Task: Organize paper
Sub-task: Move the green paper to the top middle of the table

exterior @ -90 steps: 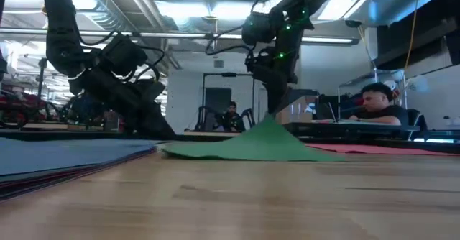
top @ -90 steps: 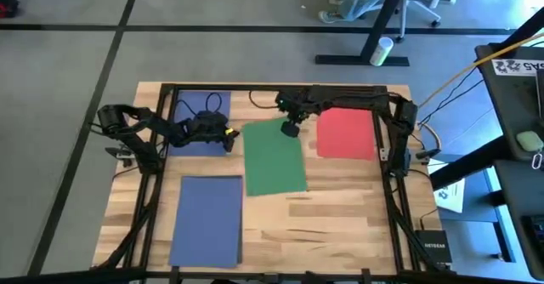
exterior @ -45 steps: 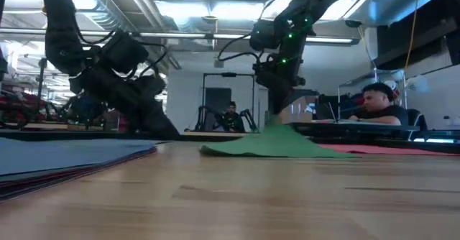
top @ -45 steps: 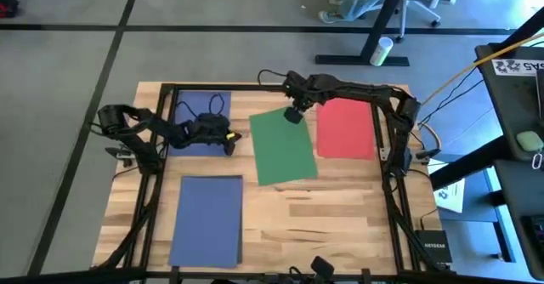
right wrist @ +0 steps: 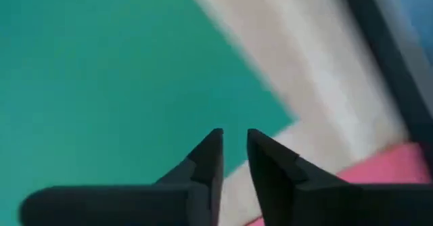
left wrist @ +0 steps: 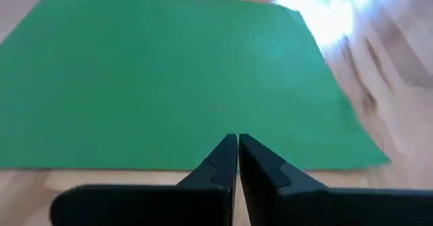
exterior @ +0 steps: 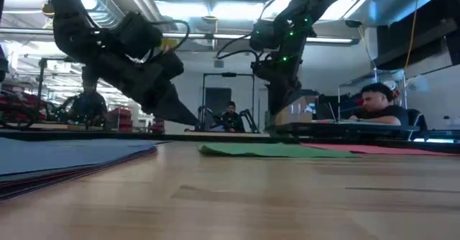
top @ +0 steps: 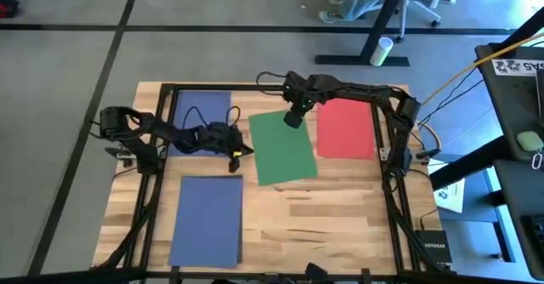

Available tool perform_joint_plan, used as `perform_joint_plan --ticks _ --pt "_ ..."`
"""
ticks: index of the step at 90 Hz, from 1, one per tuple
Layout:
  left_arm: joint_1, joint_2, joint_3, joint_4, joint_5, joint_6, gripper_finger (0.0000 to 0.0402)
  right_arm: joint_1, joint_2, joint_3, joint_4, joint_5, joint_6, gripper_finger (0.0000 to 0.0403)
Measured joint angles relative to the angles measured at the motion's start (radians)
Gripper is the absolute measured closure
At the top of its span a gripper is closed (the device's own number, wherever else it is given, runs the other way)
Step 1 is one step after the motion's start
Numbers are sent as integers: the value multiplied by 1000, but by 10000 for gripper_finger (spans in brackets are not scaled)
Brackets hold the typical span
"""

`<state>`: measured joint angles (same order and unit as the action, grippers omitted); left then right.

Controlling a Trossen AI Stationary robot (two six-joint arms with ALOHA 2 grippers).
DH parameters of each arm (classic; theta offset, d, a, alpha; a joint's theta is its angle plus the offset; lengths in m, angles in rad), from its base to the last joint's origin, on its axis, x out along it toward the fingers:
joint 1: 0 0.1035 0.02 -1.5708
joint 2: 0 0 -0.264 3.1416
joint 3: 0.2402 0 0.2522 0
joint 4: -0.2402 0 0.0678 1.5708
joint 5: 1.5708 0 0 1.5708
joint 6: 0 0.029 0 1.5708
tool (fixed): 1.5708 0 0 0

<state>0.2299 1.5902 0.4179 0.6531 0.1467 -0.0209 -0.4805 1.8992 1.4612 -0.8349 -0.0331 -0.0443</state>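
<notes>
You had the green sheet (top: pixel 283 146) lying flat near the middle of the wooden table (top: pixel 340 207), slightly skewed, with the red sheet (top: pixel 345 128) just beside it on the right arm's side and apart from it by a narrow strip of wood. A blue sheet (top: pixel 201 111) sat at the far left corner under the left arm, and a second blue sheet (top: pixel 207 219) lay nearer the front edge on the same side; in the low view that front sheet showed darker edges beneath it, so it looked like the top of a small stack. Your right gripper (top: pixel 293 119) hovered over the far edge of the green sheet, and its wrist view showed the two dark fingers (right wrist: pixel 203 162) parted by a small gap with nothing between them, green paper and bare wood below. Your left gripper (top: pixel 239 148) was stretched out toward the green sheet's near left edge, just short of it, and in its wrist view the fingers (left wrist: pixel 218 164) were pressed together, tips pointing at the sheet's border and holding nothing. In the low view the green sheet (exterior: pixel 273 150) lay flat on the table, and people sat in the room behind.
</notes>
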Motion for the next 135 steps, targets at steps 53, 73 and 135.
perform_joint_plan --ticks 53,73,135 --pt "-44 0 1 -42 63 71 402 300 81 0 59 -57 -248 401" --pt "-61 -52 0 -91 68 81 402 295 179 0 100 -57 -211 402" --pt "-67 -96 -1 -100 62 78 402 169 217 0 250 -24 -150 403"
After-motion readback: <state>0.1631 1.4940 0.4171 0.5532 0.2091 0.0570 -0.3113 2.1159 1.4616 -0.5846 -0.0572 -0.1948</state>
